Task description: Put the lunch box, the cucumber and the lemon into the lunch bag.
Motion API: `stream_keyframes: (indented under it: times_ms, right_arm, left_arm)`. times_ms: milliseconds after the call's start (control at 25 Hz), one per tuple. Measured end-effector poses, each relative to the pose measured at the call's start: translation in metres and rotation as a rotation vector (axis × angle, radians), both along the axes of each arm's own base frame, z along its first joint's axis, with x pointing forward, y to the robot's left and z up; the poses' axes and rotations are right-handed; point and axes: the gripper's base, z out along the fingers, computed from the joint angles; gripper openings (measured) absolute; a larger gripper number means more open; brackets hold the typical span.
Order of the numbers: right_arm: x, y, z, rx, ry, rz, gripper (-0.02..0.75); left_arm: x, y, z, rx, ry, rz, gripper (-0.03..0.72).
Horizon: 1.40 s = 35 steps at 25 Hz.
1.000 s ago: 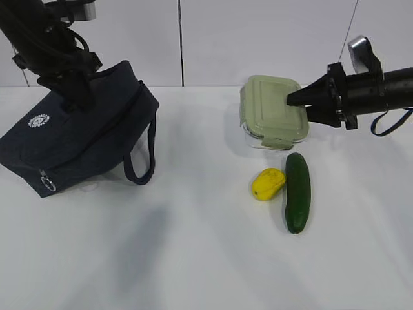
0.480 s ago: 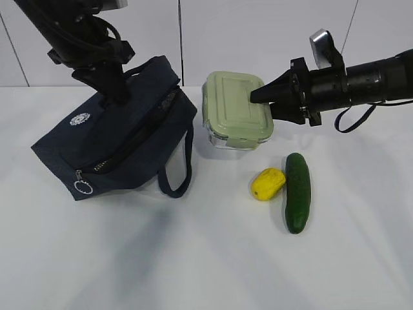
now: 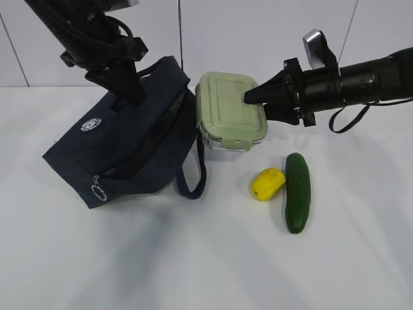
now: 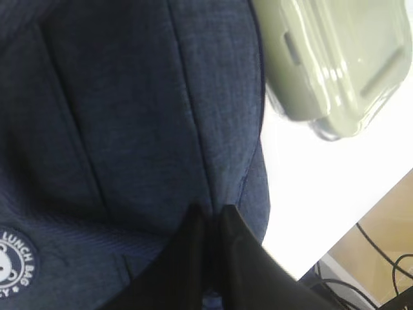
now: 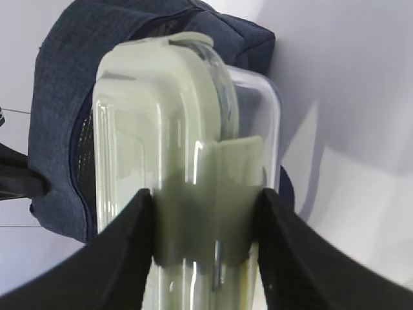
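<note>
The left claw (image 3: pixel 132 90) is pinched closed on the fabric at the top of the bag (image 3: pixel 129 145), holding it tilted near the desk's (image 3: pixel 193 258) back edge, left of centre; its zipper ring (image 3: pixel 98 193) hangs at the lower front corner. The right claw (image 3: pixel 253 98) grips the box (image 3: pixel 229 110) by its right end, jaws clamped over the lid and glass, holding it tilted at the back of the desk with its left end touching the bag's opening. The lemon (image 3: pixel 268 183) lies on the desk nearer the front, right of centre, just beside the cucumber (image 3: pixel 297 192), which lies to its right pointing front to back.
</note>
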Motion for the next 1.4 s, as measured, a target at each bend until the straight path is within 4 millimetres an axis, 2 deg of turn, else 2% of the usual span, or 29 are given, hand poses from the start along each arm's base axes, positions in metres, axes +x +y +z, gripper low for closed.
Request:
stream_keyframes:
  times_ms: [360, 600, 800, 1040, 1400]
  right_arm:
    - [-0.008, 0.034, 0.000, 0.001, -0.002, 0.081, 0.353]
    - [-0.010, 0.041, -0.002, 0.001, -0.013, 0.103, 0.352]
    - [-0.004, 0.052, -0.020, 0.038, -0.010, 0.105, 0.352]
    - [0.003, 0.085, -0.036, 0.136, -0.029, 0.094, 0.352]
    - [0.002, 0.129, -0.064, 0.148, -0.011, 0.156, 0.352]
  left_arm:
    - [0.000, -0.008, 0.003, -0.068, -0.006, 0.022, 0.007]
    - [-0.004, -0.019, 0.005, -0.104, -0.001, 0.009, 0.007]
    - [-0.008, -0.028, 0.005, -0.108, 0.001, -0.012, 0.007]
    - [-0.007, -0.030, 0.002, -0.111, 0.012, -0.008, 0.006]
    - [-0.001, -0.032, -0.013, -0.100, 0.052, 0.014, 0.006]
